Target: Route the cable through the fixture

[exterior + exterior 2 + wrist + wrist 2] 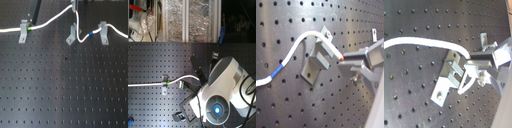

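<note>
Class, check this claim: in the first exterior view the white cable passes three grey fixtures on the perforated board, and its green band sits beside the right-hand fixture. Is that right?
Not quite. In the first exterior view the green band sits beside the left-hand fixture; the blue band is the one near the right-hand fixture. The cable does pass three fixtures.

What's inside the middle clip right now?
In the first exterior view the cable drops toward the middle clip from the gripper. It is not in the slot yet; it arcs over the clip.

No readable text, label, brand, number or sign is showing anywhere in any of the four views.
</note>
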